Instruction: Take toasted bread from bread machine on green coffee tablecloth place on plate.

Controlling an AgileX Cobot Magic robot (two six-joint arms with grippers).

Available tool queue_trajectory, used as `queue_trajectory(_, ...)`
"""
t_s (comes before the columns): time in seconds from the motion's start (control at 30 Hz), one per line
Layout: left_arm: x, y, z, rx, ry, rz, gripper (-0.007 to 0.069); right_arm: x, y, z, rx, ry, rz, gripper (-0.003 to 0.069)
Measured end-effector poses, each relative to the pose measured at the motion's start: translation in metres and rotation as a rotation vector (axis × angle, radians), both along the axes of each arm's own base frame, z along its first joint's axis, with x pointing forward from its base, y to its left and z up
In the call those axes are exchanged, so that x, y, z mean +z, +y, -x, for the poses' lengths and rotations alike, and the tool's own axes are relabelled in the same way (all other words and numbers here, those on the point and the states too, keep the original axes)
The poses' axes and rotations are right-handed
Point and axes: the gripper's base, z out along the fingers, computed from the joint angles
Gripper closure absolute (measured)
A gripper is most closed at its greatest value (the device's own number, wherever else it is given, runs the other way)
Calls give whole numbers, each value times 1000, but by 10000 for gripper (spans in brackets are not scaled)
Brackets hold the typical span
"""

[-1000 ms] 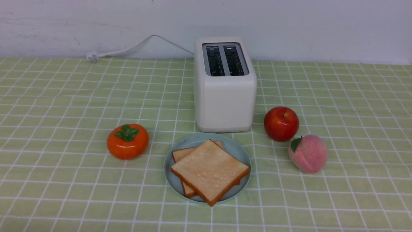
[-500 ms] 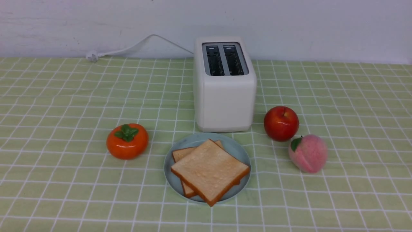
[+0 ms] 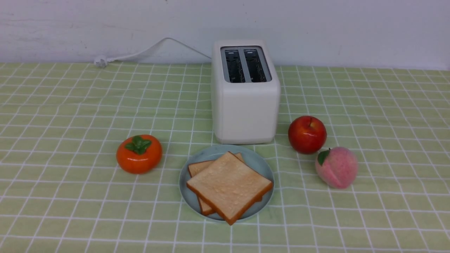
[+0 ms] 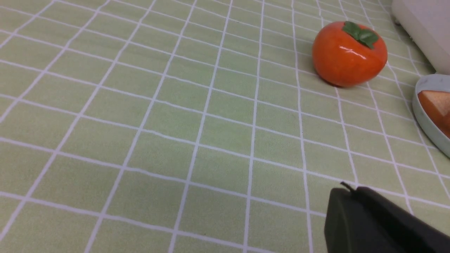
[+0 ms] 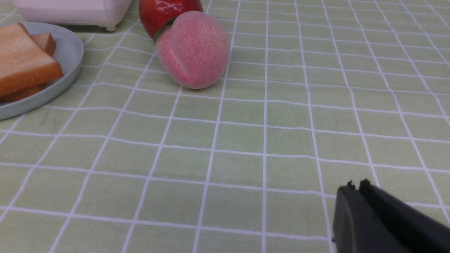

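Change since earlier frames: nothing has moved in the front view; bread, plate, toaster and fruit lie as they did a second ago.
Left gripper [image 4: 346, 191]: only a dark tip shows in the left wrist view, low over the cloth; jaws appear pressed together with nothing between them, touching no object.
Right gripper [image 5: 355, 186]: dark tip only, in the right wrist view; jaws appear closed with a thin seam between them, holding nothing.
Persimmon [image 3: 139, 154]: one, orange with a green leaf cap, left of the plate and apart from it.
Toasted bread [image 3: 229, 186]: two slices, stacked askew and flat on the plate, the upper one covering most of the lower.
Plate [image 3: 258, 161]: one, pale blue, just in front of the toaster.
Bread machine [image 3: 245, 105]: one, white, upright at the back centre; both slots empty; white cord [image 3: 147, 51] runs off to the left.
Apple [image 3: 307, 134]: one, red, right of the toaster.
Peach [image 3: 336, 167]: one, pink, just beside the apple on its near right.
Bench: covered by the green coffee tablecloth [image 3: 70, 105], one, white-gridded.
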Motion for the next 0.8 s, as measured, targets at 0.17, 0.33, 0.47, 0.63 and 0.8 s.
queue_trajectory(0.17, 0, 0, 0, 0, 0, -1, 638, 0, 0, 0, 0, 0, 0, 637)
queue_trajectory(0.33, 0, 0, 0, 0, 0, -1, 638, 0, 0, 0, 0, 0, 0, 630)
queue_trajectory(0.47, 0, 0, 0, 0, 0, -1, 637, 0, 0, 0, 0, 0, 0, 627)
queue_trajectory(0.63, 0, 0, 0, 0, 0, -1, 637, 0, 0, 0, 0, 0, 0, 627)
queue_trajectory(0.8, 0, 0, 0, 0, 0, -1, 634, 0, 0, 0, 0, 0, 0, 623)
